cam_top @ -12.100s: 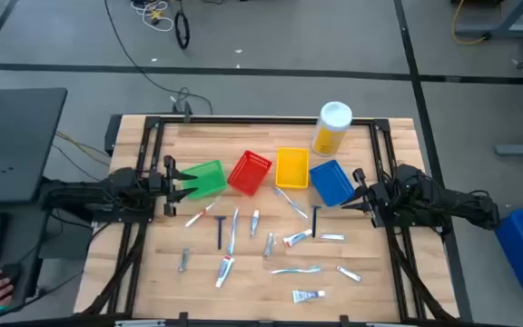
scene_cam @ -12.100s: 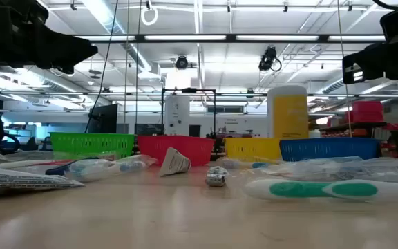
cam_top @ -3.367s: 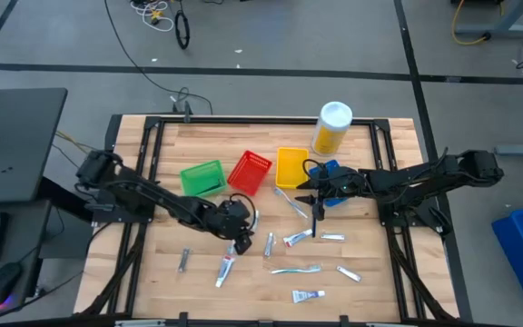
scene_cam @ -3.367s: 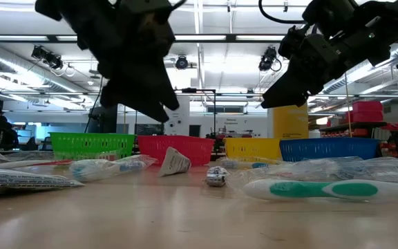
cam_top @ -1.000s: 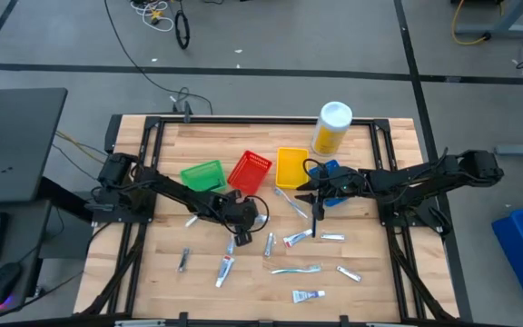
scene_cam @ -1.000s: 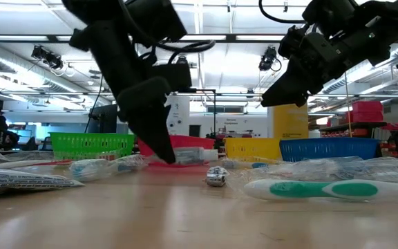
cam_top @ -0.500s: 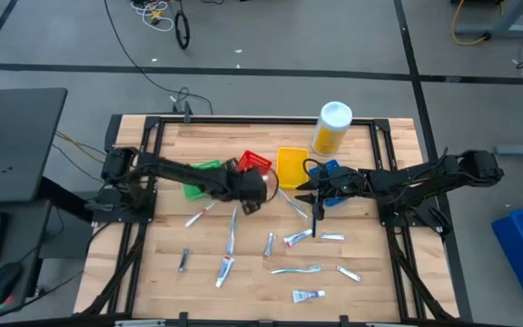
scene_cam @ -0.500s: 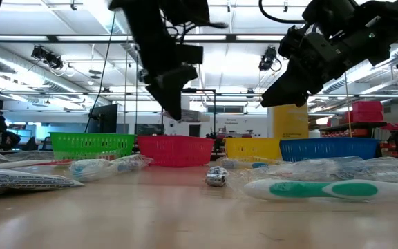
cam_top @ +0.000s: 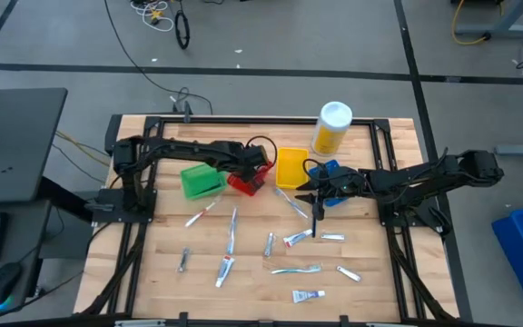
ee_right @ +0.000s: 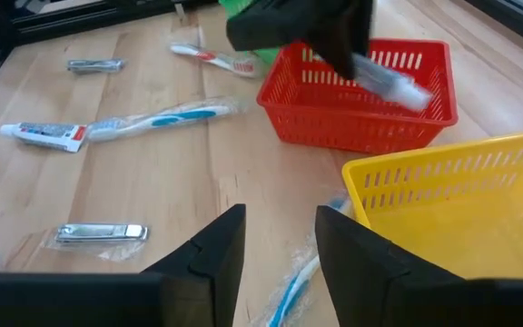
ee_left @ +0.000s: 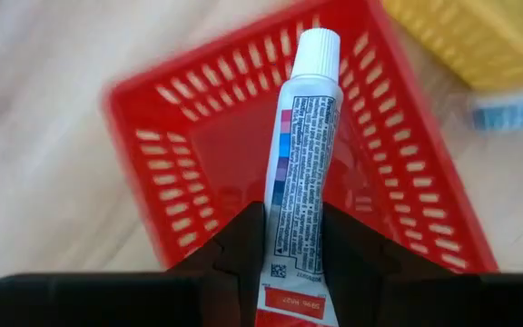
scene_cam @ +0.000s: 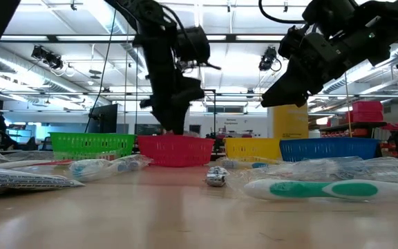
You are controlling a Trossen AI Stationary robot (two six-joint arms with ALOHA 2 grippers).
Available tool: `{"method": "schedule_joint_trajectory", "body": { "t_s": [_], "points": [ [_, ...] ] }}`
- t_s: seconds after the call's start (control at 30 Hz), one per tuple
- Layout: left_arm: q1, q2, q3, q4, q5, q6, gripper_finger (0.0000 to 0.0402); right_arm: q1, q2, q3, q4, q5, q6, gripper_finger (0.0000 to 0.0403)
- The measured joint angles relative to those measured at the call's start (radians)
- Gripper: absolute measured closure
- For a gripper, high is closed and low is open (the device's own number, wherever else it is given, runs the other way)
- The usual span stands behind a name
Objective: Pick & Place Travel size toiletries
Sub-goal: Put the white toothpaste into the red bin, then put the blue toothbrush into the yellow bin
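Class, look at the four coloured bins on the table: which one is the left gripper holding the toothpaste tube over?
The red bin. The left gripper holds the toothpaste tube directly above its open basket; the green, yellow and blue bins sit to either side.

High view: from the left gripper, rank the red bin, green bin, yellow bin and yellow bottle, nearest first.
The left gripper holds a toothpaste tube.
1. Red bin: directly under the gripper.
2. Yellow bin: next to it, toward the right arm.
3. Green bin: on the other side, toward the left arm's base; close to the yellow bin's rank.
4. Yellow bottle: at the table's back edge.
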Motion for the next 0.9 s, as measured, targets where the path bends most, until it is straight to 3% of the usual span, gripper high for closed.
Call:
{"method": "schedule_joint_trajectory", "body": {
  "t_s": [0.23, 0.47, 0.67, 0.9],
  "points": [
    [-0.015, 0.042, 0.002, 0.074, 0.034, 0.035, 0.0282, 0.0, 0.005, -0.001, -0.008, 0.0, 0.0, 0.0258],
    [-0.015, 0.041, 0.001, 0.054, 0.02, 0.049, 0.024, 0.0, 0.032, 0.0, -0.018, 0.0, 0.0, 0.0235],
    [-0.022, 0.041, 0.029, 0.041, 0.021, 0.085, 0.0226, 0.0, 0.053, 0.0, -0.006, 0.0, 0.0, 0.0219],
    [-0.046, 0.041, 0.154, -0.14, 0.022, 0.092, 0.0236, 0.0, 0.058, 0.0, -0.006, 0.0, 0.0, 0.0208]
  ]
}}
